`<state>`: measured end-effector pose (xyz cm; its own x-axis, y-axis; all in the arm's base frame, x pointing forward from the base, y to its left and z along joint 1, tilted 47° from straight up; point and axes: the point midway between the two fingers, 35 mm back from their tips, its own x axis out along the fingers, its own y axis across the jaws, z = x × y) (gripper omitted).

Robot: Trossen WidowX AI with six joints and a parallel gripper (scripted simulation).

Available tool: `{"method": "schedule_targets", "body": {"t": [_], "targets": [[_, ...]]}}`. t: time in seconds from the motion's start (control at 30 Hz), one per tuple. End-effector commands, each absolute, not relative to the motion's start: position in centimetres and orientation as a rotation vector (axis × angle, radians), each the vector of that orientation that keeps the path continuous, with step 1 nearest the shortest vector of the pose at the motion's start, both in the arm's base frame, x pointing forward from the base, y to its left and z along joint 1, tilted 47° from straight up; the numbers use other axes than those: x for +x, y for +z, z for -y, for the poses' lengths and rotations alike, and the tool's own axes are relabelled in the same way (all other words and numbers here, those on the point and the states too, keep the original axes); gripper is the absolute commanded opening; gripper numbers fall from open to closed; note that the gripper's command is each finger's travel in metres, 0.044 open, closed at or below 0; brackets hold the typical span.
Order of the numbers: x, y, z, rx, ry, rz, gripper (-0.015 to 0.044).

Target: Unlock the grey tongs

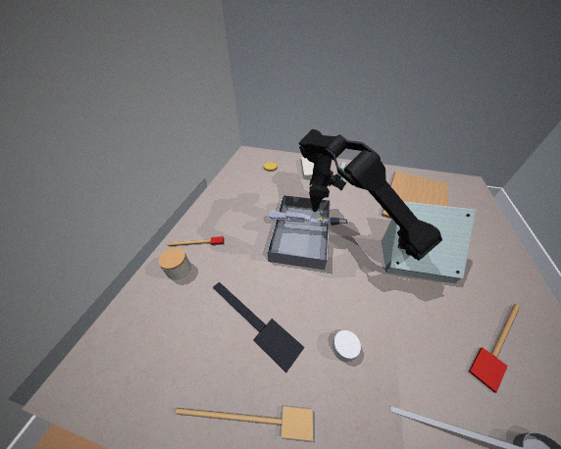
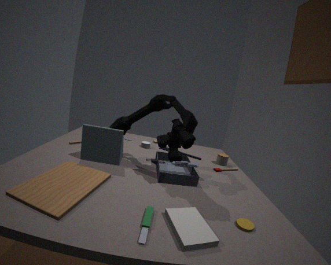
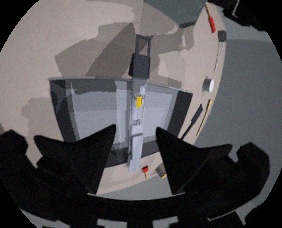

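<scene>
The grey tongs [image 1: 278,215] [image 2: 193,165] [image 3: 135,159] lie shut across the roasting tin [image 1: 297,260] [image 2: 178,179] [image 3: 181,111], on its rims. A yellow mark shows on them, and their dark end with a thin loop sticks out past one rim. My gripper [image 1: 316,209] [image 2: 175,159] [image 3: 136,128] is partly open and points down, close above the tongs. In the wrist view its fingertips stand on either side of the tongs, with a gap on both sides. The wooden board [image 1: 421,188] [image 2: 61,188] lies flat, apart from the tin.
A pale green block [image 1: 437,235] [image 2: 102,146] stands between the arm's base and the board. A white slab [image 2: 191,225], a green-handled tool [image 2: 148,216] and a yellow disc [image 1: 270,167] [image 2: 245,224] lie beyond the tin. A black spatula [image 1: 279,344] and a lidded jar [image 1: 176,267] [image 2: 222,159] are also on the table.
</scene>
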<state>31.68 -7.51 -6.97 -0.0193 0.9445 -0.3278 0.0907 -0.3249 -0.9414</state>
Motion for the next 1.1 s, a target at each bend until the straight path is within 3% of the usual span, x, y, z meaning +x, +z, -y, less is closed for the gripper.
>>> {"method": "schedule_targets", "body": {"t": [0.0, 1.07], "targets": [[31.6, -7.3, 6.7, -1.490, 1.432, 1.138, 0.0260], [31.4, -8.7, 1.6, -1.415, 1.419, 1.213, 0.0260]]}}
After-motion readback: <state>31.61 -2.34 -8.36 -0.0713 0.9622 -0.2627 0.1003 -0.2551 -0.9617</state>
